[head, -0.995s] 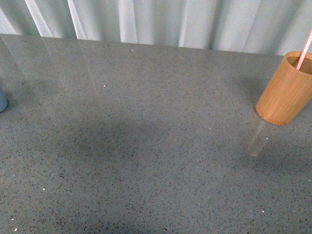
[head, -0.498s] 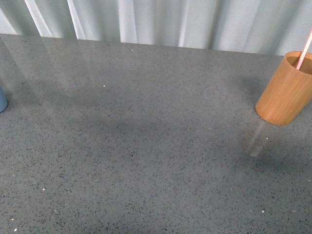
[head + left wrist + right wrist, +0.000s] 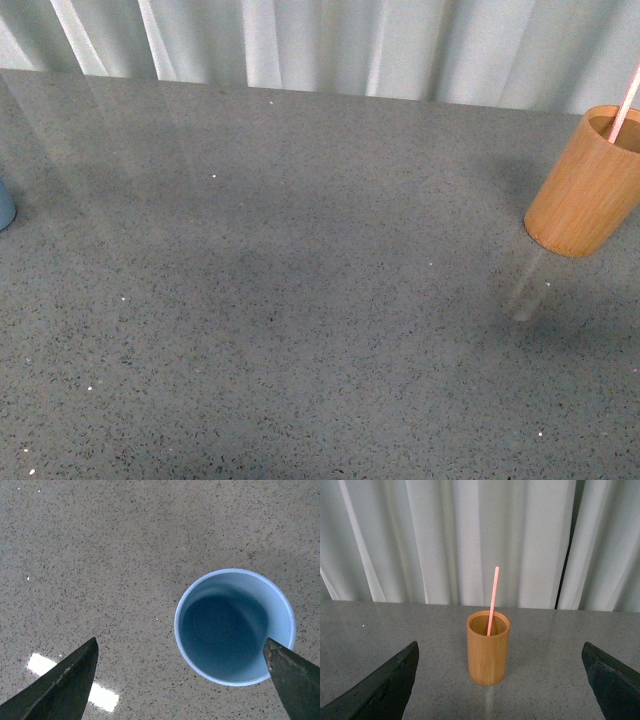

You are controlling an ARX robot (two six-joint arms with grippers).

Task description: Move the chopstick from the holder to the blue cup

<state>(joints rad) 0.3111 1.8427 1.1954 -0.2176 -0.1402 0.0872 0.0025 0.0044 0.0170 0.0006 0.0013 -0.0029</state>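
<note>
grey speckled counter (image 3: 300, 300). holder (image 3: 585, 185) upright at far right in front view, blue cup (image 3: 235, 630) upright at far left, well apart. left hand (image 3: 180, 640) spread wide above blue cup, grips nothing. right hand (image 3: 499, 643) spread wide, facing holder, apart from it. chopstick (image 3: 492, 600) stands in holder, slightly tilted.

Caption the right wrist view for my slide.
Open right gripper faces the holder, chopstick standing inside, curtain behind.

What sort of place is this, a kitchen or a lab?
Likely a test bench, not a kitchen: a speckled grey table, white curtains as backdrop, and just a holder with one chopstick and a blue cup.
</note>
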